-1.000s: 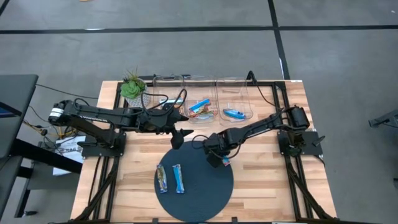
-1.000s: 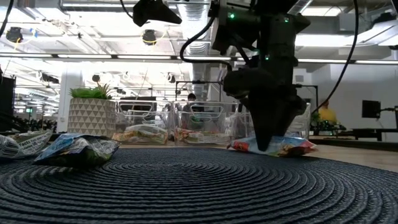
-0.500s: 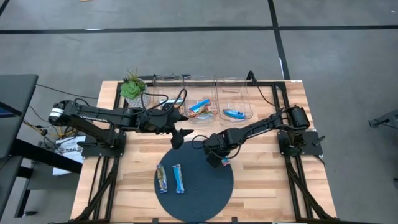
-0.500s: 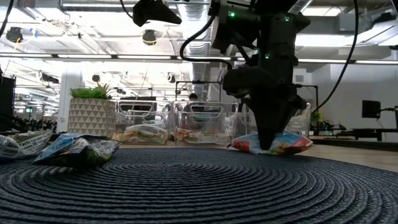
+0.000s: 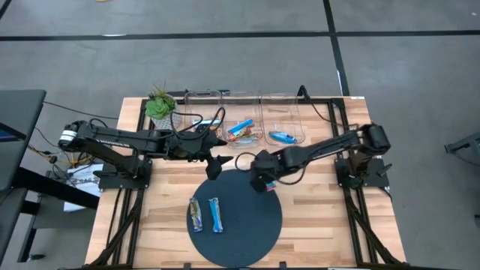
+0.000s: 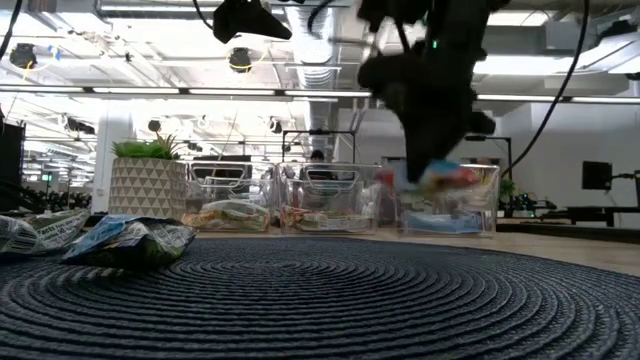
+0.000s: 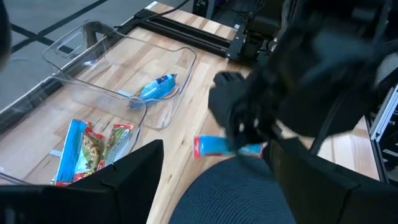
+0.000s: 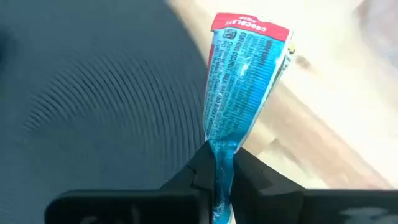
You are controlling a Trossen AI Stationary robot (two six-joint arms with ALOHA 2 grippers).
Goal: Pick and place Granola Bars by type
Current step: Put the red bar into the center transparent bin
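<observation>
The right gripper hangs above the far edge of the round dark woven mat, with its two fingers pinched tight on one end of a bright blue granola bar that has a red band at its free end; the bar sticks out beyond the fingertips, clear of the mat, and in the low view it shows lifted in front of the clear bins. In the left wrist view the same bar juts from under the right arm, over the wood of the table just beside the mat's rim. The left gripper waits above the table near the mat's far edge, in front of the bins, its fingers spread wide and holding nothing. Two more granola bars lie side by side on the left part of the mat: a brown-green multicoloured one and a blue one, close together. Of the clear plastic bins along the far side of the table, the middle bin holds blue and multicoloured bars, and the right bin holds one blue bar. A potted plant stands at the far left corner of the table
</observation>
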